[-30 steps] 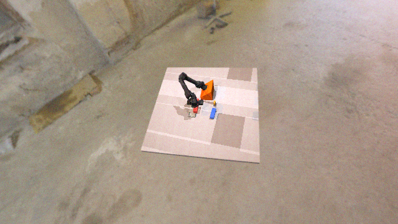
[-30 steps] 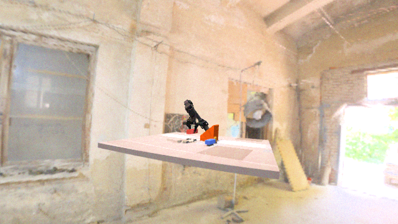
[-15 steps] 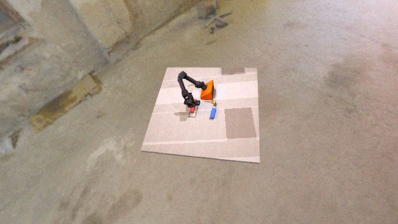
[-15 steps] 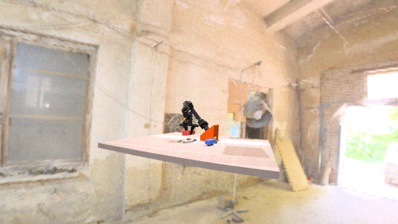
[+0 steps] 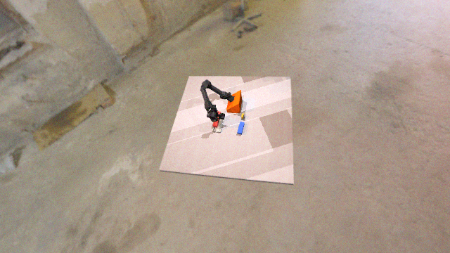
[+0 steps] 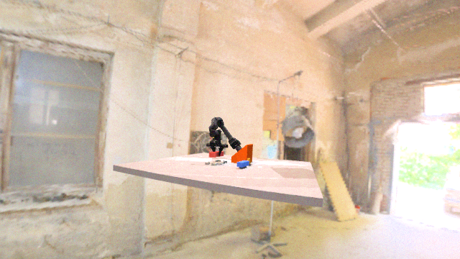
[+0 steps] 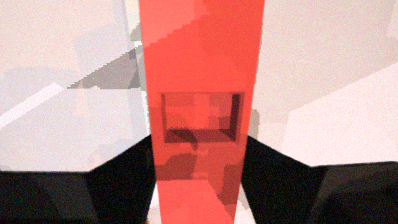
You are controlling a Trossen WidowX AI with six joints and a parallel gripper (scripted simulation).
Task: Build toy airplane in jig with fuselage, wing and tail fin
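The red fuselage (image 5: 215, 124) (image 6: 214, 154) (image 7: 200, 60) is held in my gripper (image 5: 219, 117) (image 6: 216, 152) (image 7: 196, 135), with a finger on each side just behind its rectangular socket. The socket is empty. The pale jig (image 5: 216, 131) (image 6: 216, 162) lies on the table below the fuselage; a gap shows between them in the exterior view. In the wrist view the fuselage hides most of the jig. The blue wing (image 5: 240, 128) (image 6: 243, 164) lies right of the jig. The small yellow tail fin (image 5: 242, 116) (image 6: 249, 160) lies behind the wing.
An orange wedge-shaped block (image 5: 234, 102) (image 6: 244, 155) stands behind the tail fin, close to the arm's base. The table (image 5: 228, 161) (image 6: 201, 178) has a patterned pale top, and its near edge (image 6: 215, 188) shows in the exterior view.
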